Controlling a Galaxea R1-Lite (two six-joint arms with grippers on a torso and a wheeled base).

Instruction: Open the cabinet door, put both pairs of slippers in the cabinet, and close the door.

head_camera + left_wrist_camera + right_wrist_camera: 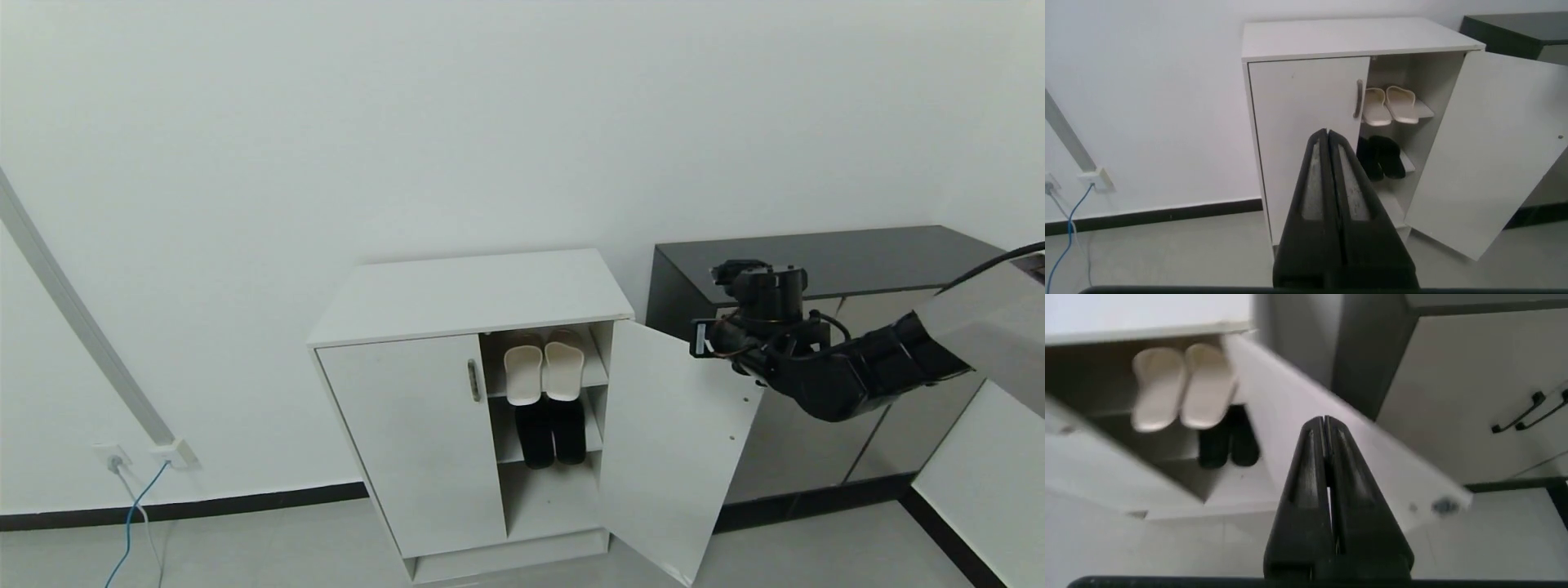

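The white cabinet (473, 296) stands against the wall with its right door (673, 433) swung open and its left door (416, 441) shut. White slippers (544, 371) lie on the upper shelf, black slippers (553, 433) on the shelf below. My right gripper (1324, 429) is shut and empty, moving in front of the inner face of the open door near its top edge; the right arm (849, 367) comes in from the right. My left gripper (1328, 139) is shut and empty, held back from the cabinet (1364, 37), facing its shut left door (1306, 139).
A dark-topped sideboard (824, 253) stands right of the cabinet, behind the open door. A white panel (992, 474) lies at the far right. A wall socket with a blue cable (135, 498) is at the lower left. Grey floor lies before the cabinet.
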